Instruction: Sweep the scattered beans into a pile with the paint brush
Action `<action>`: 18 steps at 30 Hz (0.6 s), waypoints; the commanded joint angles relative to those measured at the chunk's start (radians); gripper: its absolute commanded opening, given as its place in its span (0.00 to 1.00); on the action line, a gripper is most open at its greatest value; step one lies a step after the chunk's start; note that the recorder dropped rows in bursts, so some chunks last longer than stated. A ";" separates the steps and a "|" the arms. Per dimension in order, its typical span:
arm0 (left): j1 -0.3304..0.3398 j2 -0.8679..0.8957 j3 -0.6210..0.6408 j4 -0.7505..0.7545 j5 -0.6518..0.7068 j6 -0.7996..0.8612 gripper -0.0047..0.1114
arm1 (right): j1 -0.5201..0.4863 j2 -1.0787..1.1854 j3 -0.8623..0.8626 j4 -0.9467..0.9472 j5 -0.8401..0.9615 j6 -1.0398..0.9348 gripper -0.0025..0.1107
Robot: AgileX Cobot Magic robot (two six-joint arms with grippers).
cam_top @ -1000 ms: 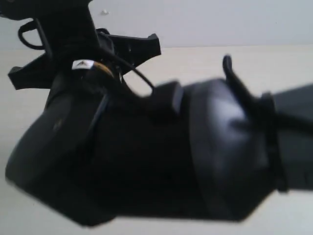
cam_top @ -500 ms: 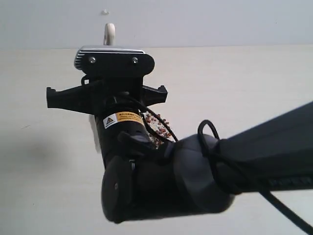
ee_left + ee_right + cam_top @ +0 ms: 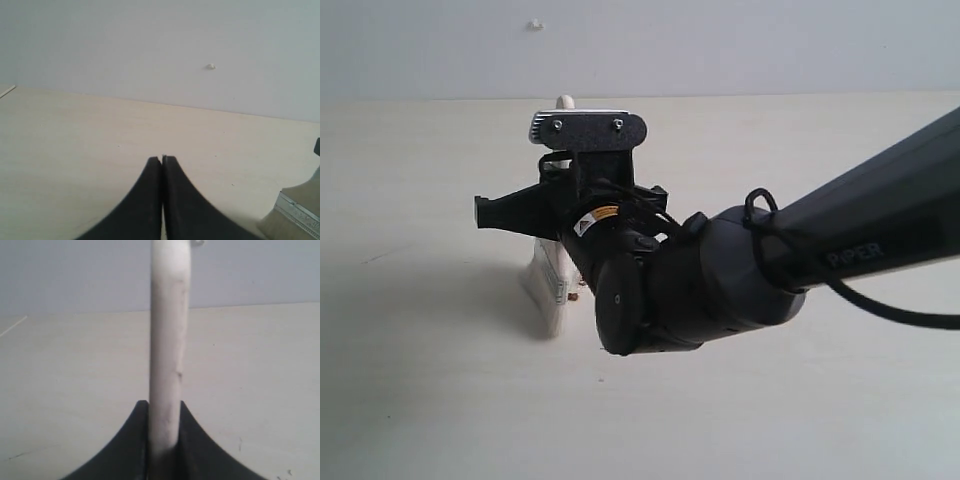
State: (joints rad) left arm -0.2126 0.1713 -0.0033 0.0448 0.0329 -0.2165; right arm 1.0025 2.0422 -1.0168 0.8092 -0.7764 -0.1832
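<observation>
The left gripper (image 3: 161, 160) is seen only in the left wrist view. Its two fingers are pressed together with nothing between them, and it is held over the bare table (image 3: 60, 150). At the right edge of that view a strip of the silver band of the paint brush (image 3: 296, 212) is caught. This detail is hidden in the right wrist view.

In the exterior view the paint brush (image 3: 546, 292) is held nearly upright, left of the middle, with its pale bristles down at the table. The rounded end of the handle is shown above the wrist camera housing. One or two reddish beans (image 3: 578, 297) are seen just beside the bristles, on their right. Whatever lies further right is covered by the right arm (image 3: 840, 240), so the rest of the beans cannot be placed.

The grip is shown by the right wrist view alone. There the right gripper (image 3: 165, 412) is clamped on the handle with a finger on each side, and the handle is seen rising straight out of the top of the view.

Wide bare room is left on the left and on the near side. More is left on the far side, up to the straight far edge against the wall (image 3: 770, 50). The right side is crossed by the arm.

The surface is pale cream and matt, with faint marks. The wall is plain light grey, with one small white spot (image 3: 534, 24).
</observation>
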 commanded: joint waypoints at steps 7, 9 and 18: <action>0.003 -0.009 0.003 -0.005 -0.001 0.003 0.04 | -0.039 -0.002 0.003 0.032 0.013 -0.129 0.02; 0.003 -0.009 0.003 -0.005 -0.001 0.003 0.04 | -0.039 -0.002 0.003 0.105 -0.013 -0.203 0.02; 0.003 -0.009 0.003 -0.005 -0.001 0.003 0.04 | -0.039 -0.004 0.003 0.205 -0.095 -0.284 0.02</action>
State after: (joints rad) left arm -0.2126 0.1713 -0.0033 0.0448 0.0329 -0.2165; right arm 0.9698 2.0422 -1.0168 1.0099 -0.8500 -0.4406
